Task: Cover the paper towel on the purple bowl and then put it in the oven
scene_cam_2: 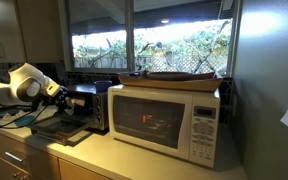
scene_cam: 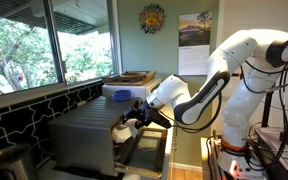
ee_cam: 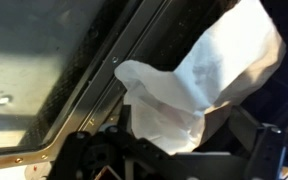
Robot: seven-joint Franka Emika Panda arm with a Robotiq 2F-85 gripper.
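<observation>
The paper towel [ee_cam: 209, 65] fills the middle of the wrist view as a crumpled white sheet. It lies between the dark fingers [ee_cam: 259, 140] of my gripper [ee_cam: 182, 135], whose jaws stand wide and open around it. The purple bowl is on top of the oven. In an exterior view the paper towel [scene_cam: 127, 128] is a white lump at the mouth of the grey oven [scene_cam: 84, 135], above its hinged-down door [scene_cam: 144, 150], with my gripper [scene_cam: 139, 118] right at it. Another exterior view shows the gripper [scene_cam_2: 60, 92] in front of the oven [scene_cam_2: 86, 105].
A white microwave [scene_cam_2: 169, 120] stands beside the oven with a flat tray [scene_cam_2: 179, 76] on top. Windows [scene_cam: 44, 45] and a dark tiled wall [scene_cam: 24, 110] run behind the counter. The door glass [ee_cam: 34, 70] lies close beside the gripper.
</observation>
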